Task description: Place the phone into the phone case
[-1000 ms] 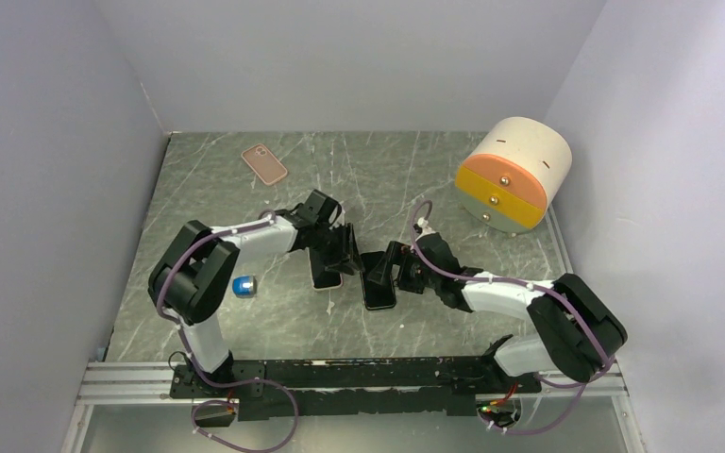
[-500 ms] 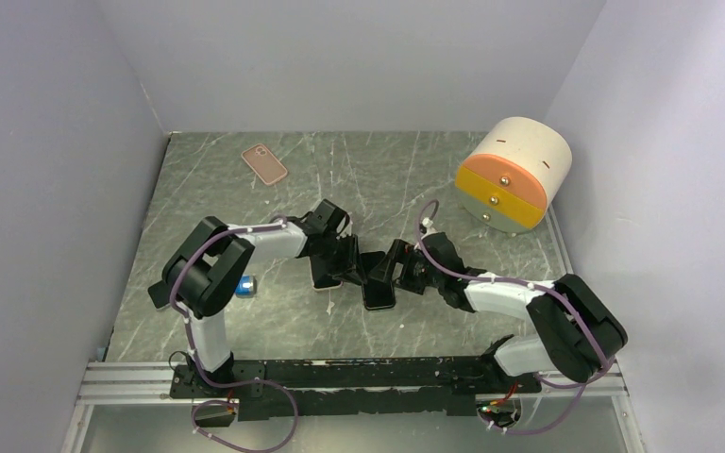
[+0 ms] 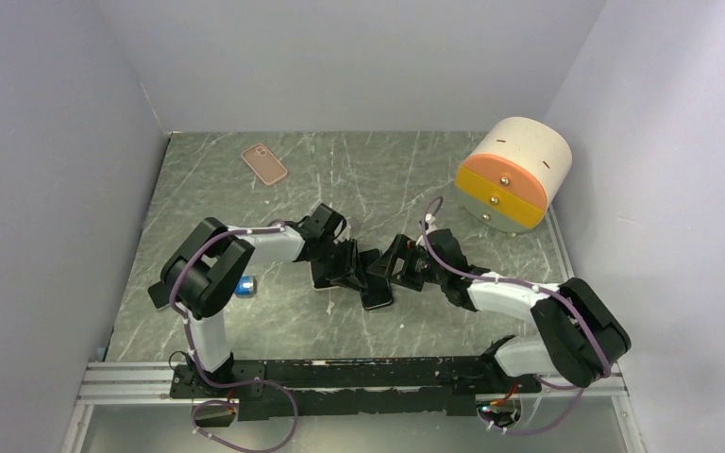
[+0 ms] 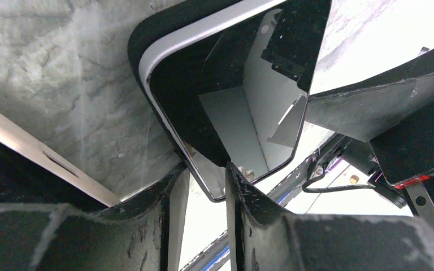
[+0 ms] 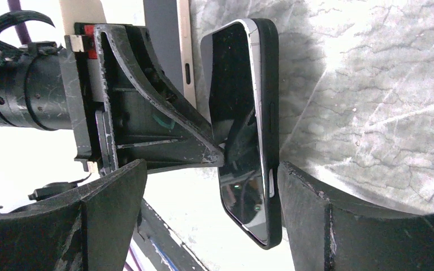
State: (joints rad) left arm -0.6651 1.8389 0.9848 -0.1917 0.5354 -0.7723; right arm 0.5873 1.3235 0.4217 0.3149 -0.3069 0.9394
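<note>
A black phone (image 3: 375, 294) lies in a black case on the table's middle. In the left wrist view (image 4: 226, 90) a silver edge shows between the screen and the case rim (image 4: 141, 39). My left gripper (image 3: 355, 268) has its fingers close together with nothing gripped (image 4: 203, 182), and one fingertip (image 5: 217, 153) rests on the screen. My right gripper (image 3: 393, 272) is open and straddles the phone (image 5: 243, 130). Its midpoint (image 5: 212, 175) is over the phone's near end, and one finger (image 5: 305, 203) is against the case's side.
A second dark device with a pale edge (image 3: 324, 279) lies just left of the phone, under my left gripper. A pink case (image 3: 264, 163) lies at the back left. A small blue object (image 3: 244, 285) sits by the left arm. A cream and orange drum (image 3: 513, 175) stands at the back right.
My left gripper moved down and slightly toward the front. My right gripper shifted slightly up, and the phone shifted a little with it.
</note>
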